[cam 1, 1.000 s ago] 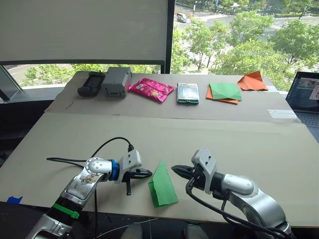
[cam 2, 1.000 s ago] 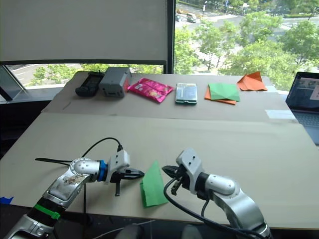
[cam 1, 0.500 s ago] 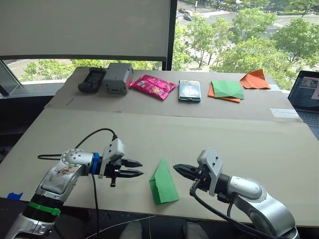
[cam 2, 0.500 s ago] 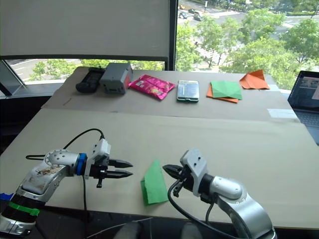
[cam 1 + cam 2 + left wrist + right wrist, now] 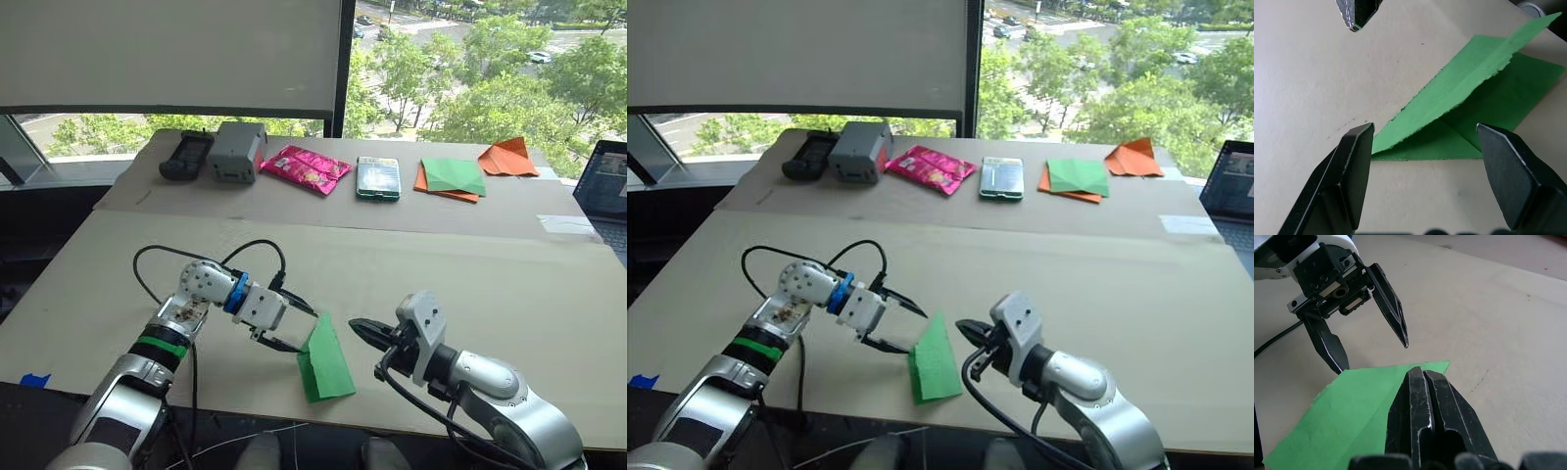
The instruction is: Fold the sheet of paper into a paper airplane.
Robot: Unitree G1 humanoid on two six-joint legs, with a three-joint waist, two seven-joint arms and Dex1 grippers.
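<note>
The left tool has moved in beside the sheet of paper, fingers spread.

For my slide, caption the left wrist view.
Open left gripper fingers straddle the folded green sheet of paper on the table.

I see a broad tan counter running to a wide window. A pale roller blind covers the window's left part; sunlit green trees and a street show beyond. A laptop sits at the counter's right edge.
</note>
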